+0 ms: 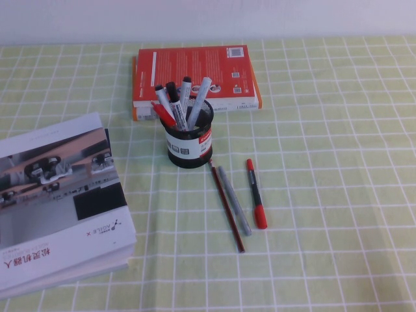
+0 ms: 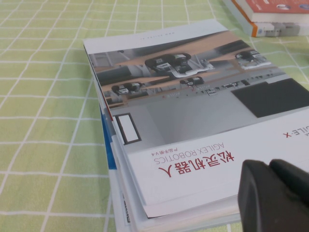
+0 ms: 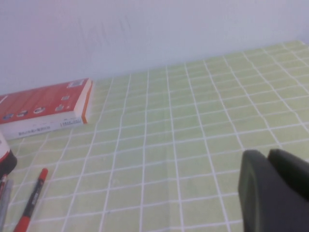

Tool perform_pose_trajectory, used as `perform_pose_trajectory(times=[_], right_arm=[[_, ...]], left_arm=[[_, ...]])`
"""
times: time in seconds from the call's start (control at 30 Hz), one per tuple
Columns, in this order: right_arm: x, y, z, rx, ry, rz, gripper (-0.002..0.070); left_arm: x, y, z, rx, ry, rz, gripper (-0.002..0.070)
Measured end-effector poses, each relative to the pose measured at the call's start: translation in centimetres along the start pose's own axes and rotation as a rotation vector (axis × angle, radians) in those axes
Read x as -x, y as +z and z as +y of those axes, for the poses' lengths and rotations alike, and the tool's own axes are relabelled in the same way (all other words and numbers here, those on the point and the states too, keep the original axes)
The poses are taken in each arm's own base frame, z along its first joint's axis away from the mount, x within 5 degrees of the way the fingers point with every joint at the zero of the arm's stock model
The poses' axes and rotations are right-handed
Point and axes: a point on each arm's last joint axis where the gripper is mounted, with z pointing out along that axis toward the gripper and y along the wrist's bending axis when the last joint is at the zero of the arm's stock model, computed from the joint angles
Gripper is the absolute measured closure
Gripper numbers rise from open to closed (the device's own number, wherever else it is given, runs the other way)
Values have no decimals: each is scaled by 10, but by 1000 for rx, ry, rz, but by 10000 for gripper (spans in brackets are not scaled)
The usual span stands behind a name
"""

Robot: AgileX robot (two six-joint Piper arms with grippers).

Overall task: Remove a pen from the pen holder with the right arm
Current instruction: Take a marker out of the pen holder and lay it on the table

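Observation:
A black mesh pen holder [image 1: 189,142] stands mid-table with several markers [image 1: 181,104] sticking out of it. On the cloth to its right lie a brown pencil [image 1: 227,208], a grey pen [image 1: 234,200] and a red-and-black pen [image 1: 256,194], which also shows in the right wrist view [image 3: 31,203]. Neither arm appears in the high view. My right gripper [image 3: 268,159] is shut and empty above bare cloth, well right of the holder. My left gripper [image 2: 268,166] is shut, hovering over the white booklet [image 2: 193,125].
An orange book [image 1: 195,77] lies behind the holder, also visible in the right wrist view [image 3: 46,104]. A stack of white booklets [image 1: 58,201] fills the front left. Green checked cloth [image 1: 338,195] covers the table; a pale wall runs along the back.

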Motion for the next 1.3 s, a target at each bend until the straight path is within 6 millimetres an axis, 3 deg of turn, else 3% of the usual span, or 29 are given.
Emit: perform_pose_trajectory(times=[0.33, 0.6, 1.3], right_arm=[[-8, -3, -2, -20, -92, 71, 689], [-22, -5, -6, -47, -152, 237, 689], [-24, -5, -4, -15, -183, 254, 689]], left_arm=[[0, 0, 0, 0, 0, 0, 680], [0, 0, 0, 0, 0, 0, 680], [0, 0, 0, 0, 0, 0, 680]])
